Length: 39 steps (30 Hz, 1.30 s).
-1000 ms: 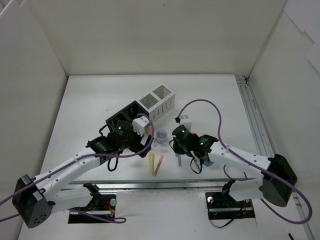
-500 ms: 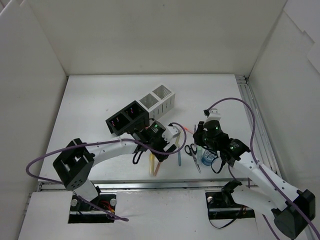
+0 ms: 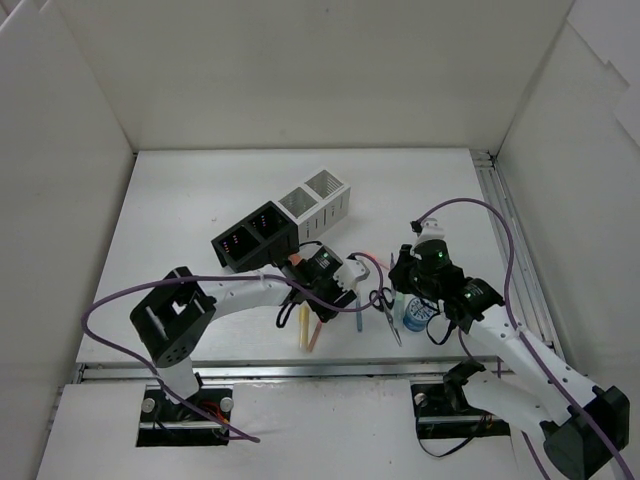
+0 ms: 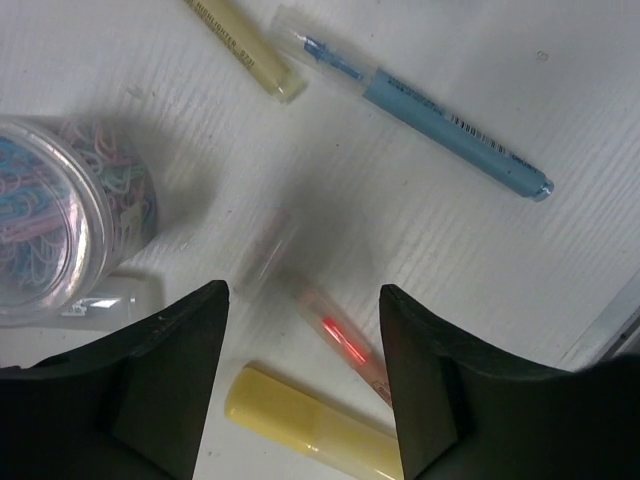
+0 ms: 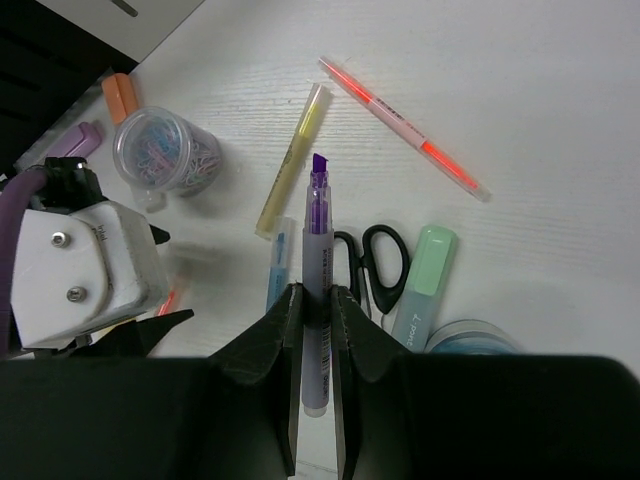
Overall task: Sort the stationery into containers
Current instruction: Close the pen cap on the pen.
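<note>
White tabletop (image 3: 180,190): left gripper (image 4: 303,300), jaws apart, straddles a red pen (image 4: 340,345) for pickup; right gripper (image 5: 318,295) clamps a purple highlighter (image 5: 316,225).

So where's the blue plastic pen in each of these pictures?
Top external: blue plastic pen low centre, left of the black-handled scissors.
Left wrist: pen upper right, diagonal.
Right wrist: pen lower centre, left of the purple marker.
Landmark: clear tub of paper clips, both wrist views.

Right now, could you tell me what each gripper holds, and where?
Right gripper: purple marker, gripped mid-barrel. Left gripper: nothing; its open jaws straddle a pink pen.
</note>
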Tool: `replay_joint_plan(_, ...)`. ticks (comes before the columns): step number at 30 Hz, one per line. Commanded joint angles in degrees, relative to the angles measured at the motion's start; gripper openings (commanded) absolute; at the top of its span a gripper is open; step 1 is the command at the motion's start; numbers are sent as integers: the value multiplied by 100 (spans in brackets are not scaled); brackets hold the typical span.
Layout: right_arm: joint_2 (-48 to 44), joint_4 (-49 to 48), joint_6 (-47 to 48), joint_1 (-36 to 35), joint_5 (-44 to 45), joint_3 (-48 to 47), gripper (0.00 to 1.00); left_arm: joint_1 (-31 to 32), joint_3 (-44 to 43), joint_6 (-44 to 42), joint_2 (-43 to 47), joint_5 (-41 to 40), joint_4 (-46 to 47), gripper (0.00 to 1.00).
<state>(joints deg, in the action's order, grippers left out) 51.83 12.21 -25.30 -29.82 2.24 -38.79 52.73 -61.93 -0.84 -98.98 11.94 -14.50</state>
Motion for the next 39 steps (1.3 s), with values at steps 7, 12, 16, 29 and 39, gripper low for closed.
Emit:
replay_joint_plan(7,72,-166,122,91,-180,38,0,44,-600,-101,-428,-113,264,50)
replay_joint_plan(12,-24,-166,122,91,-180,55,0,44,-662,-92,-543,-210,211,39)
replay_joint_plan(16,-129,-157,139,91,-180,55,0,44,-435,-30,-421,-271,211,34)
replay_joint_plan(29,-42,-157,218,108,-189,29,0,44,-56,322,-368,-342,264,25)
replay_joint_plan(39,-77,-210,622,117,-5,-76,0,44,-3,295,-131,-430,316,0)
